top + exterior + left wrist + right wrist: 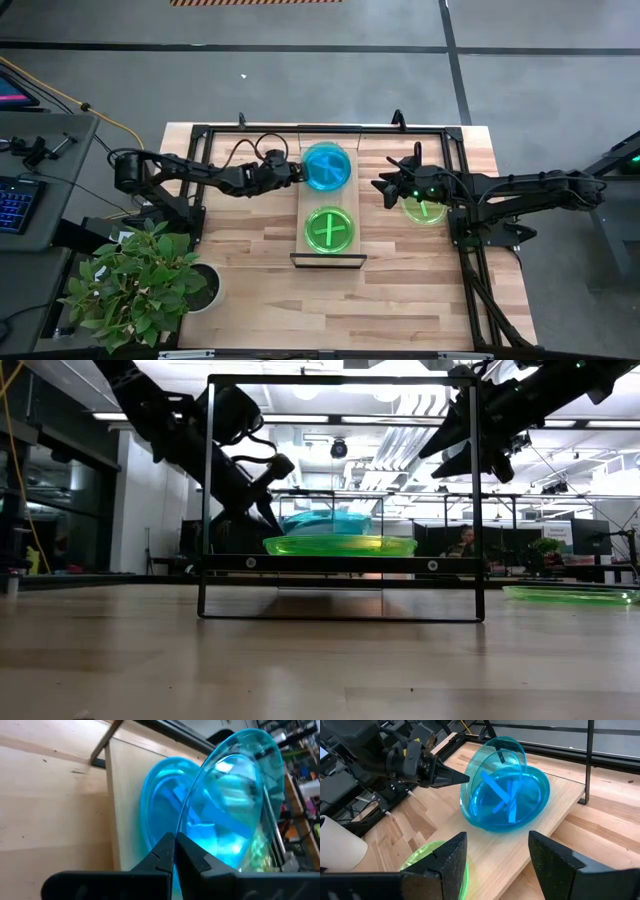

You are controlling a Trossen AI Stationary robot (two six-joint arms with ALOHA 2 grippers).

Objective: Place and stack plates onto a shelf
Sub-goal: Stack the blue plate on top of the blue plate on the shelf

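Centre frame, a light, stiff, slippery cyan plate (492,770) is being pinched by its rim in the closed left claw (465,777); right claw (497,855) is being held apart.

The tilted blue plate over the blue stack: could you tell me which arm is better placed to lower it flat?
Left. The left gripper is shut on the tilted blue plate over the blue stack; the right gripper hangs open, apart from it.
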